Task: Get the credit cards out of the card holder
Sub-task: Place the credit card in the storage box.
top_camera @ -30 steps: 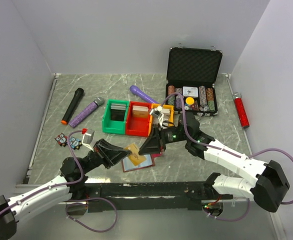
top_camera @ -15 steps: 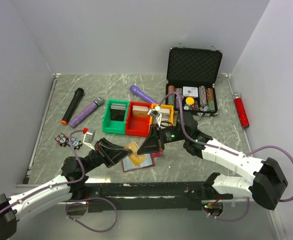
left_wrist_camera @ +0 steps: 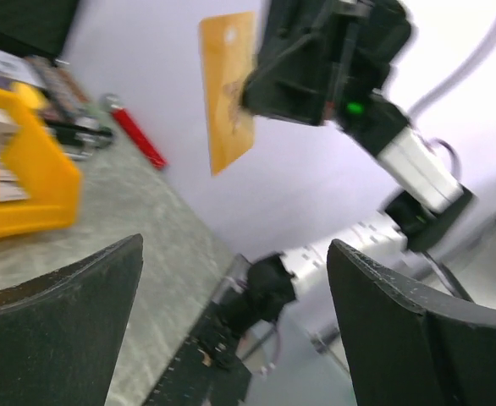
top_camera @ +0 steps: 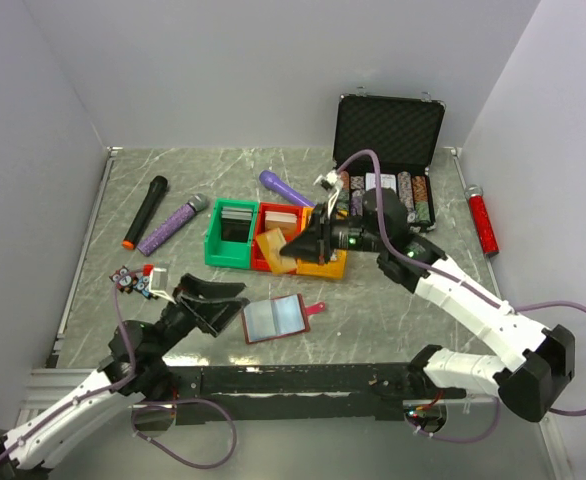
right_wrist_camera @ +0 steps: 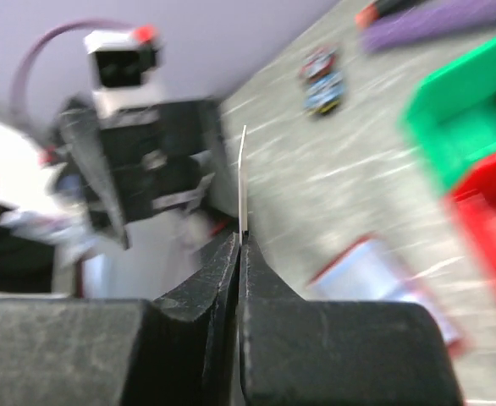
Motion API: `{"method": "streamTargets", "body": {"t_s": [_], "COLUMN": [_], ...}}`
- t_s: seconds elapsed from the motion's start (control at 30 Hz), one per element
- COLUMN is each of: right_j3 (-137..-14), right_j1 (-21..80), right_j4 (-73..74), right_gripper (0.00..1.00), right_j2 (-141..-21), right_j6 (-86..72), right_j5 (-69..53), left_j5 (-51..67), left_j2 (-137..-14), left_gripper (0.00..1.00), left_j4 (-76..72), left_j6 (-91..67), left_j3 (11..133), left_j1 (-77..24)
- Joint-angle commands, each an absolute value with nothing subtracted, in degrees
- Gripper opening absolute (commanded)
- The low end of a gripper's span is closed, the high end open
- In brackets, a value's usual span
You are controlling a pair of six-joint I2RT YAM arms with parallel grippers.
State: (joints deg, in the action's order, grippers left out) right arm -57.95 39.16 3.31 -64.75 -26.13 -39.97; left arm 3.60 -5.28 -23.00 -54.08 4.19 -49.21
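One card (top_camera: 272,243) is held clear of the open holder (top_camera: 273,318), pinched in the right gripper (top_camera: 291,246). The left gripper (top_camera: 221,302) is spread wide, empty. Whether other cards remain inside cannot be determined.

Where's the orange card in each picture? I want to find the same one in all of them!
Top external: the orange card is near the middle, held up over the coloured bins.
Left wrist: it is at the top middle, flat face showing against the pale wall.
Right wrist: it is edge-on, a thin pale line sticking up in the middle.
Shared landmark: the right gripper, pinching the card in every view.
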Motion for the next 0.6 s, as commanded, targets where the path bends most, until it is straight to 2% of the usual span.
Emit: {"method": "streamTargets", "body": {"t_s": [0.0, 0.1, 0.23, 0.47, 0.57], "right_j3": [-62.8, -69.2, -82.5, -92.1, -93.3], "right_j1": [39.0, 38.8, 38.1, 35.2, 35.2], "right_j4": [9.4, 14.6, 25.9, 29.3, 29.4], "right_gripper": [0.03, 0.0, 0.0, 0.0, 0.0], "right_j2": [-68.9, -75.6, -86.3, -96.7, -99.1], "right_j6": [-4.3, 6.9, 13.0, 23.2, 26.4], "right_j5": [-29.2, -23.4, -15.7, -21.7, -20.6], "left_j5": [-9.9, -12.9, -13.1, -13.6, -14.3], "left_j2": [-0.6, -1.6, -4.5, -4.6, -2.6], "left_gripper": [0.93, 0.93, 0.91, 0.91, 0.91], "left_j4": [-1.6, 4.1, 4.7, 6.4, 8.5], "left_j6": [-51.1, -50.5, -50.7, -50.9, -51.3], "left_j3": [11.2, 14.2, 15.7, 17.2, 17.6], "left_j1": [-49.0, -49.1, -49.0, -49.0, -49.1]}}
